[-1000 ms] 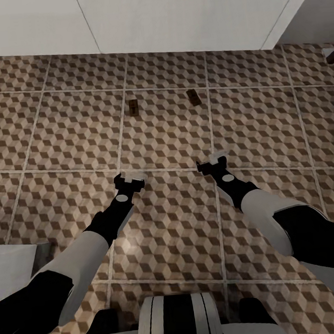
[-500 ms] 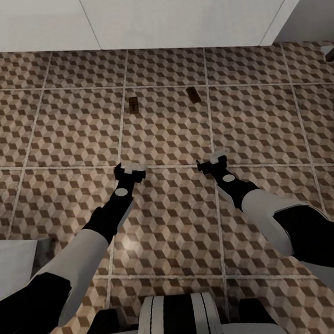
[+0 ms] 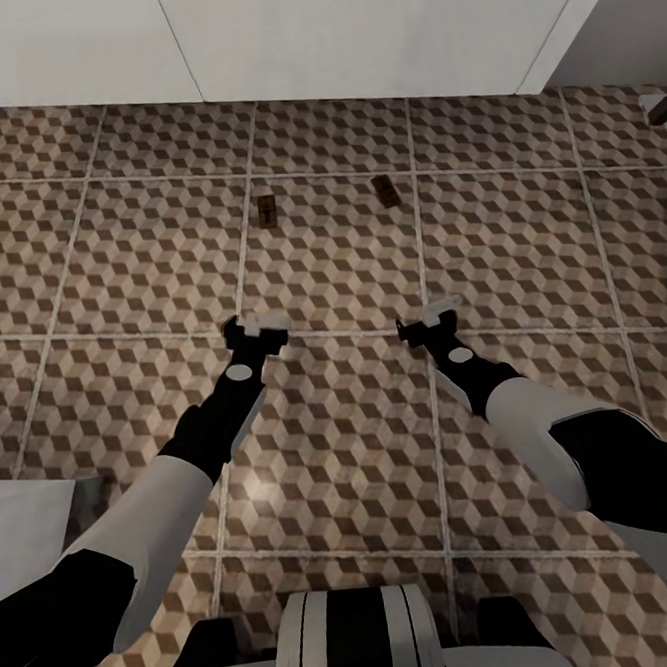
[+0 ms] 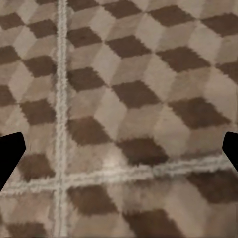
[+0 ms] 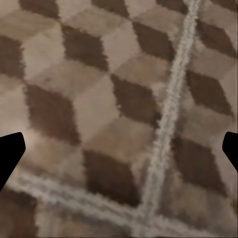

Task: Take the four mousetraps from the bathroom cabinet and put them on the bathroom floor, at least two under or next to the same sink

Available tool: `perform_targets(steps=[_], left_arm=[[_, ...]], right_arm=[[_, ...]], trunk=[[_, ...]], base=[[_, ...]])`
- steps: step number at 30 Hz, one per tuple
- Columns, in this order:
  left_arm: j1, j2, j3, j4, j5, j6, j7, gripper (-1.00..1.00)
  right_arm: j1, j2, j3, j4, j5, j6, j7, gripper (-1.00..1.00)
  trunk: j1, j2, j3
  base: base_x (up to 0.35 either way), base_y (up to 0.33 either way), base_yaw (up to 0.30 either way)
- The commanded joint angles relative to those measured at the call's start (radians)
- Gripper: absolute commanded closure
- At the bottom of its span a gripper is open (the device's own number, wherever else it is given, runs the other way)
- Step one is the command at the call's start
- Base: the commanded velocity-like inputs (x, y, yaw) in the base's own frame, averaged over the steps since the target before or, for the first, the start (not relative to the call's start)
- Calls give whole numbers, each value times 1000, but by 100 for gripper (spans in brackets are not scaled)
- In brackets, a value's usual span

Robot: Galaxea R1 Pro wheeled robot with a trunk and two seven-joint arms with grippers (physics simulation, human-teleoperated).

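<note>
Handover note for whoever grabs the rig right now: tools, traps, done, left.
Left tool: open, empty, low over the bathroom floor.
Right tool: open, empty, also low over the tiles.
Traps: two mousetraps lie flat on the floor ahead, the left mousetrap and the right mousetrap, both close to the white vanity front. A small dark object at the right edge might be a third; too small to tell.
Done: at least two placed by the vanity.
Left: locate the remaining traps and get them onto this same floor.
</note>
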Motion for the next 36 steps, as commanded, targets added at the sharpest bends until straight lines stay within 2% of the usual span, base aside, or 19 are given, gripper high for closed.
perform_targets(steps=[1,5,9,16,23,36], left_arm=[[0,1,-4,-2,-2,9,13,-100],[0,1,-5,-4,-1,14,61,-100],[0,0,-6,-6,-1,17,101,-100],[0,0,-7,-6,0,18,111,-100],[0,0,-7,-3,2,18,112,-100],[0,0,-7,-3,2,18,113,-100]], right_arm=[[-1,-1,3,1,9,-1,-9,-100],[-1,-3,3,0,10,-1,-9,-100],[-1,-4,3,0,10,-2,-8,-100],[-1,-5,4,0,11,-6,-6,-100],[-1,-27,4,0,9,-6,-4,-100],[-1,-36,5,-1,9,-6,-4,-100]], trunk=[[0,0,4],[-2,1,19],[-2,1,19],[-2,1,19],[-2,1,19],[-2,1,19]], base=[[0,0,0],[0,0,0],[0,0,0],[0,0,0],[0,0,0],[0,0,0]])
